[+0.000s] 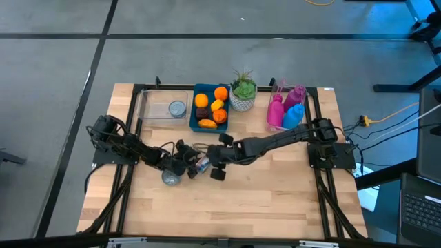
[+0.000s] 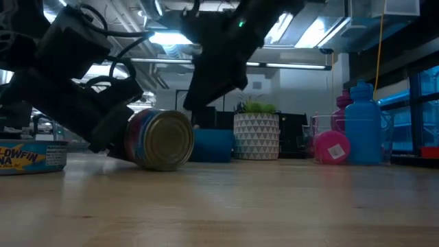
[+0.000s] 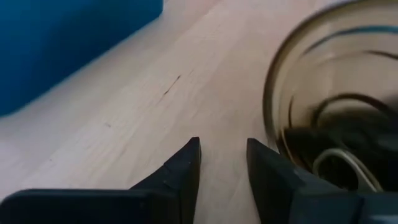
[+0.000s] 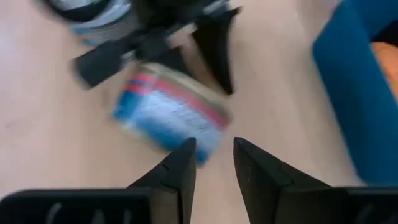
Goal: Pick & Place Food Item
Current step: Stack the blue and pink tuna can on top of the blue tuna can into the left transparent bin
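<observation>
Grey concrete floor (image 1: 207, 62) crossed by dark straight seams. Light wooden slatted table (image 1: 234, 200) framed by black metal rails (image 1: 134, 131). Yellow cable (image 1: 393, 114) on the floor at the right. Low view: long fluorescent ceiling lights (image 2: 302, 66), exposed ceiling ducts, blue-tinted windows (image 2: 418, 110) at right.
</observation>
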Available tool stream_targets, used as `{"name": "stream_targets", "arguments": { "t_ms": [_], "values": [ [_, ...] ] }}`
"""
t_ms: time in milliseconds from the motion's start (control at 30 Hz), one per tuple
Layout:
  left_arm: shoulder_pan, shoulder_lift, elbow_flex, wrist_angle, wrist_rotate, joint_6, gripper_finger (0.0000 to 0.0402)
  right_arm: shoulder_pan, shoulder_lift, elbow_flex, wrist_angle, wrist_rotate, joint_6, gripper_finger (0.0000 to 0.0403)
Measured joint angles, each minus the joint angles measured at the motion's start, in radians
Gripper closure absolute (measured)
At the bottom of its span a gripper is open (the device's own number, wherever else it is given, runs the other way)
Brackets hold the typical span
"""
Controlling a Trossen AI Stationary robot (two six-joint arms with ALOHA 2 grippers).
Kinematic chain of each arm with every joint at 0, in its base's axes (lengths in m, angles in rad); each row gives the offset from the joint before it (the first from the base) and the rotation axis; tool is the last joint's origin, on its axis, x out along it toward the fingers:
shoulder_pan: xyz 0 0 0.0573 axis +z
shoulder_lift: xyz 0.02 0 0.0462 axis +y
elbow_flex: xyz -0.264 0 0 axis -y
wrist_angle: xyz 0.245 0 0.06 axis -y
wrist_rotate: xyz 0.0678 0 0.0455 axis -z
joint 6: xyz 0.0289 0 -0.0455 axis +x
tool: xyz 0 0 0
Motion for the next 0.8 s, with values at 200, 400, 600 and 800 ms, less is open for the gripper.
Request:
{"name": "stream_targets", "arguments": {
  "t_ms": [200, 400, 600, 800],
  "values": [
    [0.000, -0.031, 0.000, -0.021, -0.003, 0.078, 0.0282, 0.007, -0.059, -0.001, -0.101, 0.020, -0.028, 0.0294],
    [0.010, -0.157, -0.006, -0.152, -0.048, 0.197, 0.0283, 0.011, -0.093, -0.001, -0.157, 0.034, -0.043, 0.0294],
    [0.076, -0.357, 0.006, -0.334, -0.062, 0.318, 0.0274, 0.009, -0.093, -0.001, -0.219, 0.039, -0.017, 0.0294],
    [0.134, -0.548, 0.148, -0.689, -0.103, 0.434, 0.0242, 0.022, -0.093, -0.002, -0.256, 0.085, -0.004, 0.0294]
  ]
}}
